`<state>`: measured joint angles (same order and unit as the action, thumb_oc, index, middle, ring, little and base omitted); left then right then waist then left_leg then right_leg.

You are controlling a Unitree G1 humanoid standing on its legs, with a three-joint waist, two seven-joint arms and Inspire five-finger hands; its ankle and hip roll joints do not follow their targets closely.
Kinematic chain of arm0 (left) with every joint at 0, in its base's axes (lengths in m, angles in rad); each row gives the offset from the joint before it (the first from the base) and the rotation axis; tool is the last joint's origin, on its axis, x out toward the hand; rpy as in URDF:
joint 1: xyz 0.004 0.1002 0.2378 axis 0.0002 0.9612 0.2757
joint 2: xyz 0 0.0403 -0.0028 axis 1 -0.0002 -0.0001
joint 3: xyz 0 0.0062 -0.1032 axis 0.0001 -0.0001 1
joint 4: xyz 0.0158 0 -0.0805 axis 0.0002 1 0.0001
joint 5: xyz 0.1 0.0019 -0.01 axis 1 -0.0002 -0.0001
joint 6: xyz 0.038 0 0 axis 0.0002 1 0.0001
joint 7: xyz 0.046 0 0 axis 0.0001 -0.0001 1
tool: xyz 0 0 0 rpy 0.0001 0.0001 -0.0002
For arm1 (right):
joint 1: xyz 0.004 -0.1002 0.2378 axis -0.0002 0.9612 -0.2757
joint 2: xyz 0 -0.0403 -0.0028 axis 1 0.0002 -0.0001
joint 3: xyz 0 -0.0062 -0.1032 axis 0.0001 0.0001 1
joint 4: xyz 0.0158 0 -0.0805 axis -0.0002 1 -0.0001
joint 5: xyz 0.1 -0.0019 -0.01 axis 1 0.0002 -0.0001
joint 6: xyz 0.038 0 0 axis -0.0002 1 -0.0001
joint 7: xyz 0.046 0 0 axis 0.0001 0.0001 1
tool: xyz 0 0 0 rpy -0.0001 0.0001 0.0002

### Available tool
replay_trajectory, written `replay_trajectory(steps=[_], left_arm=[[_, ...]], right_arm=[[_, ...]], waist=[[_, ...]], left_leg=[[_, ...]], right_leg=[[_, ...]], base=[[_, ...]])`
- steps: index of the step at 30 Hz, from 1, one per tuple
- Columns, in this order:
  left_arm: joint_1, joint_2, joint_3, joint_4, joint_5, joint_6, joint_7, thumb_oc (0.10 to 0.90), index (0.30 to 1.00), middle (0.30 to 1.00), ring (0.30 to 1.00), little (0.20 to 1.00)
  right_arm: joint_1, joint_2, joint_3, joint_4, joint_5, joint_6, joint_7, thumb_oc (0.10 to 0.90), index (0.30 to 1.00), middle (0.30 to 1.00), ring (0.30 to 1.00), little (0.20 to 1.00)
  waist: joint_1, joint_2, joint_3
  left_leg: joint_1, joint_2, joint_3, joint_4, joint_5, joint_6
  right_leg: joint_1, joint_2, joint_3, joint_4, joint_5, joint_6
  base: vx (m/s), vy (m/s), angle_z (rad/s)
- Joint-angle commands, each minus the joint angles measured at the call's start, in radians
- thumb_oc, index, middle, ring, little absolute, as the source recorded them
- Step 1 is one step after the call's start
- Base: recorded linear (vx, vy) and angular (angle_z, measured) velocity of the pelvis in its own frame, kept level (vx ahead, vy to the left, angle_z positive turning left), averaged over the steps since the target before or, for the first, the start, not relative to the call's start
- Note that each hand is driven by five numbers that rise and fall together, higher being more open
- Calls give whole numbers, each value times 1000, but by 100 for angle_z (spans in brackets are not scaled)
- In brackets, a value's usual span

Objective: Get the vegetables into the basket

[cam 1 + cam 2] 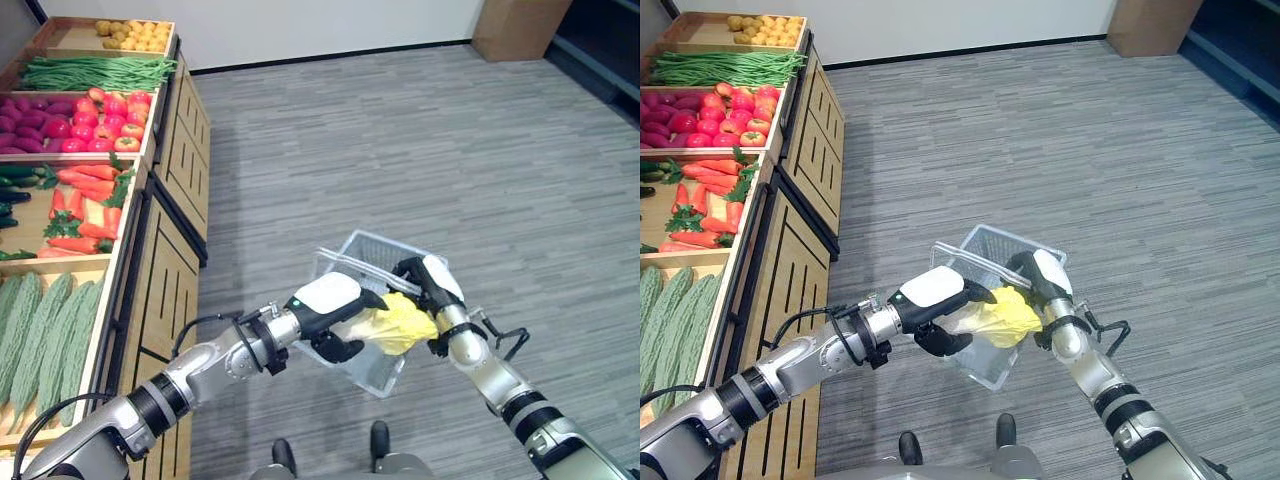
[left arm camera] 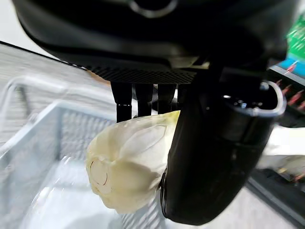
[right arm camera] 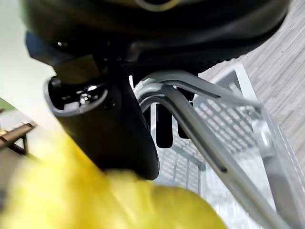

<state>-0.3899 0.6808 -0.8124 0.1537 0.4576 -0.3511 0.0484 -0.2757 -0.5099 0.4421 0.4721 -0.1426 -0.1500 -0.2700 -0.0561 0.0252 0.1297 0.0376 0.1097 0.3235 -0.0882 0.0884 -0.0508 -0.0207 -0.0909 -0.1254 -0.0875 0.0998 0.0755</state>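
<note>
Pale cabbage pinched in the left hand above the plastic basket.

We see a pale yellow-green leafy cabbage held over the open top of the plastic basket, its cut stem end facing away from the leaves. The grey mesh basket hangs tilted above the floor by its plastic handles.
</note>
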Motion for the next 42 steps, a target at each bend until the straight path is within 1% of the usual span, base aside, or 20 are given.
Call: replay_trajectory(steps=[1,9,11,15,19,22,25,26,28,29,30,31,33,35,36,37,38,39,40,42], left_arm=[[-44,-29,31,26,34,-32,95,400,300,300,300,300],[-20,-59,72,134,115,7,159,400,300,300,300,300],[-22,-65,84,137,126,16,171,400,300,300,300,300],[-27,-101,90,175,185,42,207,400,300,300,300,300],[-31,-128,87,225,260,75,233,400,300,300,300,300],[-25,-138,94,246,283,90,244,400,300,300,300,300],[-14,-148,117,288,329,130,274,400,300,300,300,300],[-13,-149,117,289,330,130,275,400,300,300,300,300],[-11,-154,122,316,361,156,280,400,300,300,300,300],[-5,-158,126,323,372,161,281,527,478,478,478,478],[-2,-160,132,328,382,170,289,700,720,720,720,720],[8,-168,142,342,412,194,290,900,1000,1000,1000,1000],[17,-162,154,291,407,184,273,900,1000,1000,1000,1000],[34,-142,159,195,334,131,219,900,1000,1000,1000,1000],[62,-128,173,132,253,98,180,900,1000,1000,1000,1000],[119,-104,202,24,100,55,102,900,1000,1000,1000,1000],[121,-99,205,16,93,57,95,900,1000,1000,1000,1000],[151,-98,220,-12,17,54,53,900,1000,1000,1000,1000],[218,-115,262,-55,-167,48,5,900,1000,1000,1000,1000],[308,-129,307,-95,-412,77,-27,900,1000,1000,1000,1000]], right_arm=[[-176,50,-47,-166,111,-160,-55,400,300,300,300,300],[-135,48,-40,-307,220,-194,5,400,300,300,300,300],[-119,50,-32,-343,243,-200,24,400,300,300,300,300],[-84,53,-3,-421,290,-209,66,400,300,300,300,300],[-57,47,26,-485,313,-209,100,400,300,300,300,300],[-48,44,35,-507,320,-209,110,400,300,300,300,300],[-37,37,44,-527,329,-207,119,400,300,300,300,300],[-37,37,44,-528,329,-207,119,400,300,300,300,300],[-34,36,45,-533,331,-205,121,400,300,300,300,300],[-31,35,44,-535,329,-203,121,400,300,300,300,300],[-30,34,45,-537,328,-201,121,400,300,300,300,300],[-25,26,30,-538,314,-195,111,400,300,300,300,300],[-14,16,-5,-497,253,-172,80,400,300,300,300,300],[7,8,-48,-445,190,-149,50,400,300,300,300,300],[21,9,-71,-407,163,-137,35,400,300,300,300,300],[49,13,-120,-340,133,-115,16,400,300,300,300,300],[49,13,-120,-339,132,-116,16,400,300,300,300,300],[57,19,-137,-319,123,-108,11,400,300,300,300,300],[78,31,-173,-265,125,-94,0,400,300,300,300,300],[104,39,-215,-203,120,-79,-16,400,300,300,300,300]], waist=[[0,-56,-97],[-6,-59,-100],[-8,-61,-99],[-15,-61,-98],[-20,-63,-94],[-21,-62,-95],[-23,-65,-92],[-23,-64,-92],[-22,-66,-91],[-21,-66,-91],[-20,-67,-92],[-18,-68,-91],[-15,-69,-90],[-13,-67,-92],[-10,-65,-93],[-4,-63,-94],[-4,-64,-95],[-2,-63,-96],[4,-62,-95],[8,-60,-95]], left_leg=[[23,21,-40,1,-57,-56],[27,28,-32,1,-54,-61],[27,28,-32,1,-54,-61],[25,30,-31,1,-53,-62],[23,30,-27,1,-54,-62],[23,30,-26,1,-53,-62],[24,31,-22,1,-53,-62],[24,31,-22,1,-53,-63],[23,33,-22,1,-52,-63],[22,33,-22,1,-52,-63],[21,32,-23,1,-52,-63],[19,33,-24,1,-51,-62],[16,34,-32,1,-50,-61],[18,34,-39,1,-52,-60],[19,32,-42,1,-52,-58],[20,30,-47,1,-53,-58],[20,30,-48,1,-53,-58],[21,29,-50,1,-54,-57],[21,27,-54,1,-53,-55],[21,27,-60,1,-51,-53]], right_leg=[[18,-75,-7,0,-9,117],[22,-74,-7,0,-8,116],[22,-73,-8,0,-8,116],[21,-74,-7,0,-8,115],[18,-75,-7,0,-8,115],[17,-76,-5,0,-7,115],[15,-76,-2,0,-7,114],[15,-76,-2,0,-7,114],[14,-76,-4,0,-7,114],[14,-76,-4,0,-7,114],[14,-76,-3,0,-7,113],[14,-76,-6,0,-8,113],[16,-76,-9,0,-9,110],[21,-76,-15,0,-12,110],[24,-76,-17,0,-14,109],[28,-76,-20,0,-15,108],[28,-76,-20,0,-15,108],[30,-76,-21,0,-16,108],[32,-76,-23,0,-16,106],[33,-75,-26,0,-17,104]], base=[[0,0,0],[0,0,0],[-5,0,-2],[-13,1,-3],[-10,-1,-3],[-5,0,-1],[0,0,0],[0,0,0],[0,0,0],[0,0,0],[0,0,0],[0,0,0],[0,0,0],[20,-7,8],[41,8,10],[35,6,7],[0,0,0],[0,0,0],[0,0,0],[8,-2,2]])
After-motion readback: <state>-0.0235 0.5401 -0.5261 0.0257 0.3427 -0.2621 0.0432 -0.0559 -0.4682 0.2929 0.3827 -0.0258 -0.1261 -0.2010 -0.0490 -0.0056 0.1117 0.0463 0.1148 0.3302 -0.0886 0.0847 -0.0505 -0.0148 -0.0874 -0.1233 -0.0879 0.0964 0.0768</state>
